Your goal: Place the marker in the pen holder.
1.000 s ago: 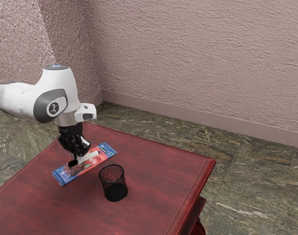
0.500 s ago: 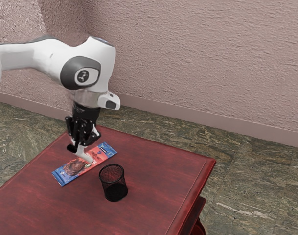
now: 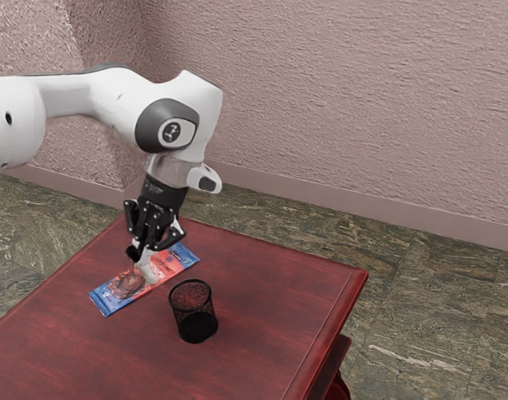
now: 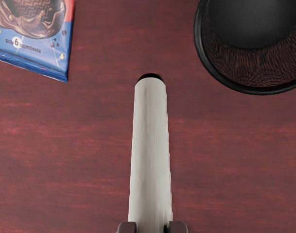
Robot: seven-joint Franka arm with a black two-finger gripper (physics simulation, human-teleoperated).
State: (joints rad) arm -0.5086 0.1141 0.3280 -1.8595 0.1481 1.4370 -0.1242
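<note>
Marker sits pinched between the two tips of the black gripper, one tip on each side of it. It looks to be up in the air, leaning, with its white end pointing down and its dark end up by the hand. The pen holder stands upright on the table, nearer me and toward the exterior view's right.

So I think the picking up is done and the carrying is the job now. Next, the arm should bring the marker over the round mouth, high enough to miss the rim, and tip it up straighter. Then it can go down inside and be let go. If it comes in too slanted, it could bump the rim and knock the holder over.

The table is dark red and looks like wood. A blue and red snack packet lies flat on it, farther off and left of the holder. Past the table is a green and brown stone floor, and at the far side a bumpy pinkish wall.
</note>
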